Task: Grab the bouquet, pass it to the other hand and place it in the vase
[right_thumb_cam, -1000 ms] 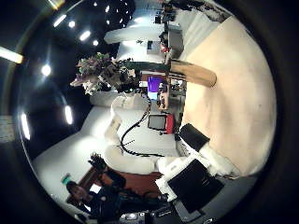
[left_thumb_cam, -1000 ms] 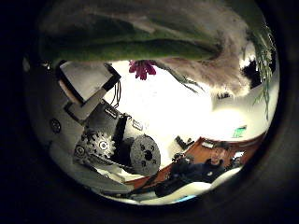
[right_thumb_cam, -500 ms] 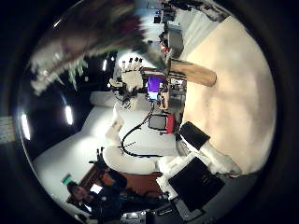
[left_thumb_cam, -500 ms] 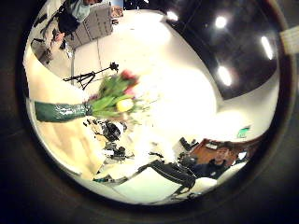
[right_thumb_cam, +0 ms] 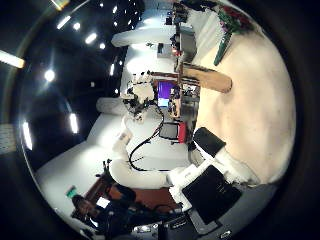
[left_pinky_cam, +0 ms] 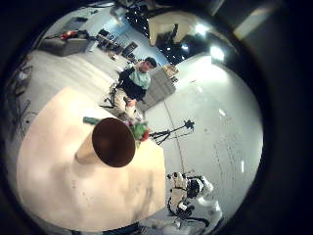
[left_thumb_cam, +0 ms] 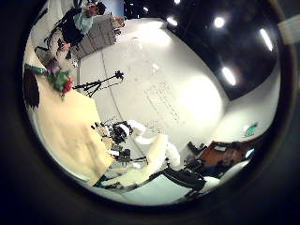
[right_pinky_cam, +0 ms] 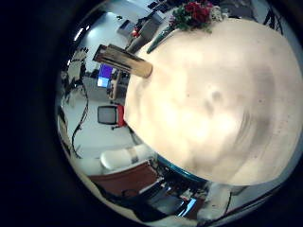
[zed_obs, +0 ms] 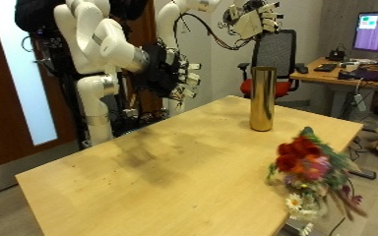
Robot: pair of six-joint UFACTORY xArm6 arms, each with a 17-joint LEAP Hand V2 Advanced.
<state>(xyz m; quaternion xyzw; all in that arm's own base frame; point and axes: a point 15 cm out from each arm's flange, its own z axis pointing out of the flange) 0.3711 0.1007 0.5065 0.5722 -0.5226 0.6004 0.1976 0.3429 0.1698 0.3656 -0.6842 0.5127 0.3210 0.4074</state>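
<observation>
Right hand (zed_obs: 175, 74): off the far edge of the table (zed_obs: 137, 162), pale fingers spread and relaxed, holding nothing. 
Left hand (zed_obs: 255, 18): raised high behind the vase (zed_obs: 261, 98), fingers loosely splayed, empty. 
Vase: tall gold cylinder, upright on the table's far side (mouth empty). 
Bouquet (zed_obs: 307, 169): red, pink and white blooms with green stems, lying on the table at its near corner, well apart from the vase and both hands.
</observation>
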